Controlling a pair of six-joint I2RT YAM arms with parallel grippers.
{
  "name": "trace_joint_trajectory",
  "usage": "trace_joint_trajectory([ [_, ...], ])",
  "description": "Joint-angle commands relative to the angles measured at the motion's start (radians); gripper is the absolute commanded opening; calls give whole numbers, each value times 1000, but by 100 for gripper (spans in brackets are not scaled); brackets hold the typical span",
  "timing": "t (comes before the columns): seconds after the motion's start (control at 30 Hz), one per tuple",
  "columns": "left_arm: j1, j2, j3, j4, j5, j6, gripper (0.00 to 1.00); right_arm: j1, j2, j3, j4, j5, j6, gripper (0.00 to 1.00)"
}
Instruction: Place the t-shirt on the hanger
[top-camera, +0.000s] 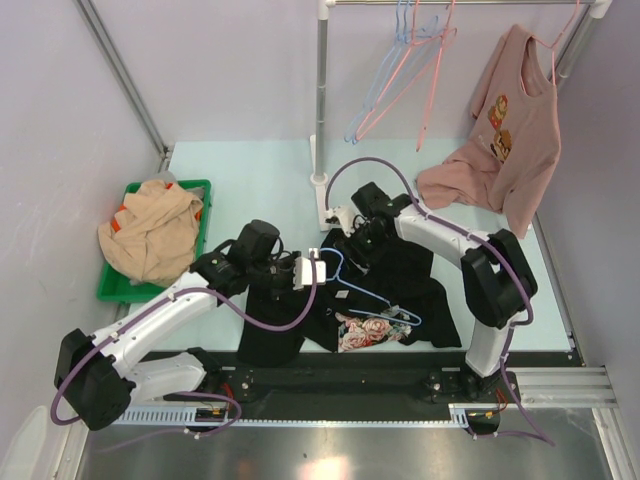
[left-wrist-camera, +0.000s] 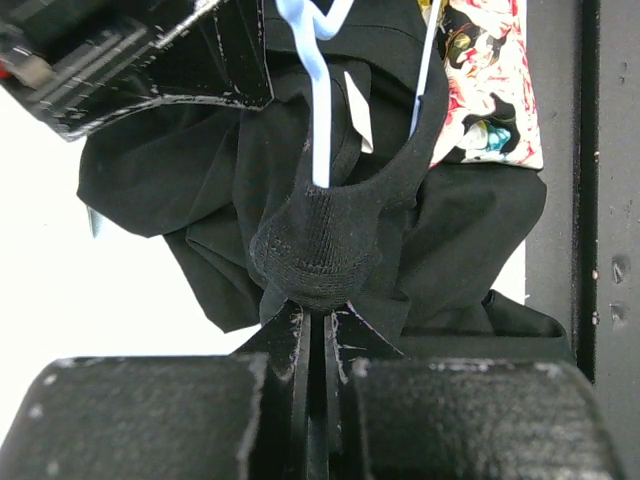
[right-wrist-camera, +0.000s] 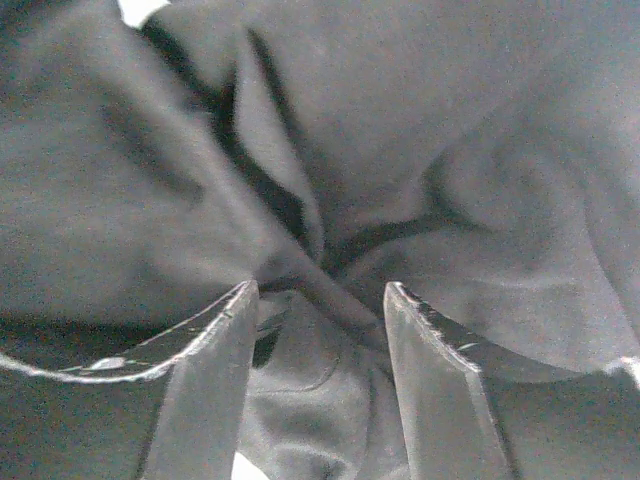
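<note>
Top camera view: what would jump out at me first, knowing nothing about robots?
A black t-shirt lies bunched in the middle, its rose print toward the near edge. The left gripper pinches its collar, with a light-blue hanger threaded into it. A pink shirt hangs top right.

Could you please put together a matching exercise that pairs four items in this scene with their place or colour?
Items:
1. t-shirt
2. hanger
3. pink shirt
4. tan garment

Descriptions:
A. in the green tray
B. light blue wire
C. hanging up
D. black, on the table

Pairs: 1-D, 2-B, 3-C, 4-A
</note>
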Motion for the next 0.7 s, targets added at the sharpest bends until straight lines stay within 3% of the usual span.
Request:
trace_joint_trajectory([
  [0.0, -4, -31, -3, 18, -9, -43, 0, 5, 22, 28, -36, 81, -20, 56],
  [0.13, 30, -60, -20, 22, 2, -86, 0, -20, -4, 28, -80, 78, -19, 42],
  [0.2, 39, -86, -40, 28, -4, -110, 0, -28, -19, 28, -115, 78, -22, 31],
  [0.23, 50, -94, -46, 38, -7, -116, 0, -38, -36, 27, -125, 79, -25, 19],
  [0.37, 97, -147, -75, 62, -4, -193, 0, -78, -82, 28, -168, 81, -39, 0],
  [0.57, 192, -267, -121, 136, -30, -323, 0, -184, -154, -12, -166, 82, -19, 0],
  [0.67, 203, -317, -149, 174, -125, -363, 0, -219, -193, -45, -157, 87, 0, 0],
])
